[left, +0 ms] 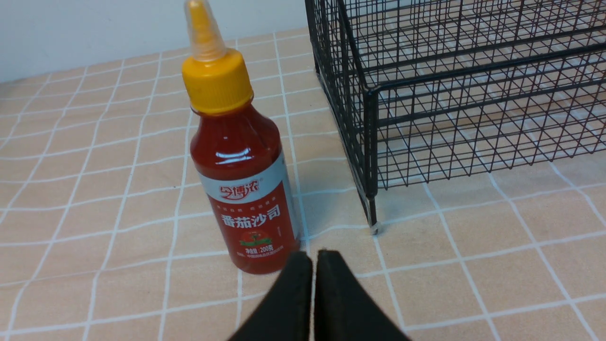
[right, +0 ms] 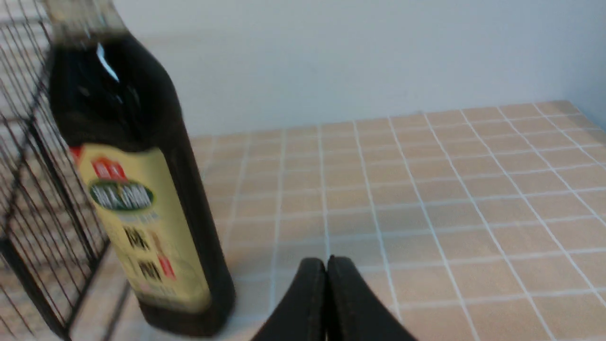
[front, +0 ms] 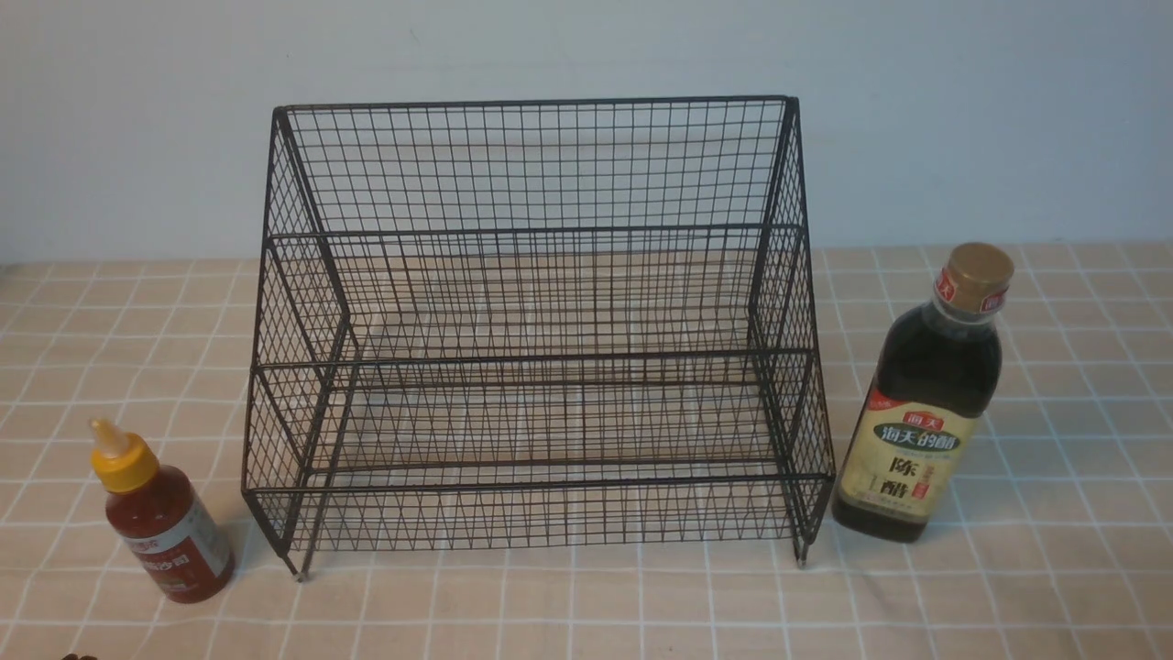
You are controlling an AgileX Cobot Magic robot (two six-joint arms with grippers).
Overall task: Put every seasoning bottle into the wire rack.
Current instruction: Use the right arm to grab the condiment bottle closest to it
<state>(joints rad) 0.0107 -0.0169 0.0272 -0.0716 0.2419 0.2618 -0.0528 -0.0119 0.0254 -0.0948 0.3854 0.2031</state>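
Wire rack (front: 531, 103) sitting bare. 2 bottles standing upright outside it: red-sauce bottle (front: 165, 527) near left front corner, dark bottle (front: 921, 412) just beside right wall, likely 1 per arm. Left gripper (left: 314, 265) and right gripper (right: 326, 267) pinching together, gripping nothing.

Dark bottle (right: 137, 189) beside rack (right: 33, 213), fingers (right: 299, 308) together

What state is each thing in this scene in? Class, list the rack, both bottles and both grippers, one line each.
wire rack: standing upright, no bottle in it.
red-sauce bottle: upright, yellow cap on, outside the rack on its left.
dark-liquid bottle: upright, gold cap on, outside the rack on its right.
left gripper: shut, holding nothing, close to the red-sauce bottle.
right gripper: shut, holding nothing, beside the dark-liquid bottle.
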